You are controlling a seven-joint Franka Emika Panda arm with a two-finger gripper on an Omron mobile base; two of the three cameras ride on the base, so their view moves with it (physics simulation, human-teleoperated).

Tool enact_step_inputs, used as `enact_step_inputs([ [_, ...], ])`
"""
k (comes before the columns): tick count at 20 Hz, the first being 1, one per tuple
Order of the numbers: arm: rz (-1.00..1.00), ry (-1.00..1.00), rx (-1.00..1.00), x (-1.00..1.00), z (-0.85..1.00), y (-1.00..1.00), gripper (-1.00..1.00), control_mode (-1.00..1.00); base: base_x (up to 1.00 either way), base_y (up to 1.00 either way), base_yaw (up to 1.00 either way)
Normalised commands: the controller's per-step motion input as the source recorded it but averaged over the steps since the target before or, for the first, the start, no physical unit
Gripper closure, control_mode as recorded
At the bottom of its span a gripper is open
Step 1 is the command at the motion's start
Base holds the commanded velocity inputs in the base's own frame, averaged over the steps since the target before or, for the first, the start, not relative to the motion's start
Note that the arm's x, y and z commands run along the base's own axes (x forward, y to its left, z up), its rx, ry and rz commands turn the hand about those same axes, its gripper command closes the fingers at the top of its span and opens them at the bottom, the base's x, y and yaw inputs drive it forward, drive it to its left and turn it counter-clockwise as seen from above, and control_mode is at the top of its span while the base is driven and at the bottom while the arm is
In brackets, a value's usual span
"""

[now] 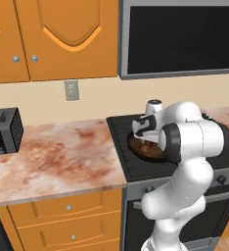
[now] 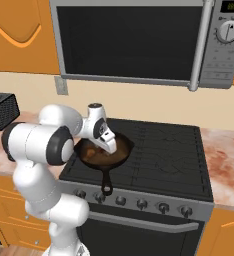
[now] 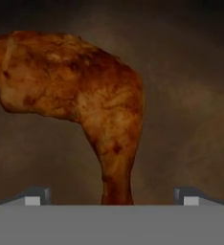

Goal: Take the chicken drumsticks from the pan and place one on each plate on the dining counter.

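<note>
- Hovering low over the pan point(image 2: 103, 156), the gripper point(image 3: 112, 196) has its jaws spread wide and holds nothing.
- Just beyond the fingertips point(image 3: 36, 195), a chicken drumstick point(image 3: 80, 95) lies on the pan's dark floor, thin end pointing between them.
- It looks light, firm and greasy (probably slippery); the narrow shank seems the best place to grasp.
- The pan sits at the stove's point(image 2: 164, 150) front-left corner.

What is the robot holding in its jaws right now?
Nothing. The gripper is open, its jaws wide apart on either side of a chicken drumstick that lies in the pan.
</note>
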Motion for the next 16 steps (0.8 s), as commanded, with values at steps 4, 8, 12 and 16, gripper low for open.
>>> enact_step_inputs([
  [4, 0.00, 0.00, 0.00, 0.17, -0.15, -0.03, -1.00, -1.00, 0.00, 0.00, 0.00],
  [8, 0.00, 0.00, 0.00, 0.00, -0.10, 0.00, -1.00, -1.00, 0.00, 0.00, 0.00],
  [12, -0.01, 0.05, 0.00, -0.01, -0.09, -0.01, 1.00, -1.00, 0.00, 0.00, 0.00],
  [16, -0.02, 0.07, 0.00, -0.03, -0.03, -0.07, 1.00, -1.00, 0.00, 0.00, 0.00],
])
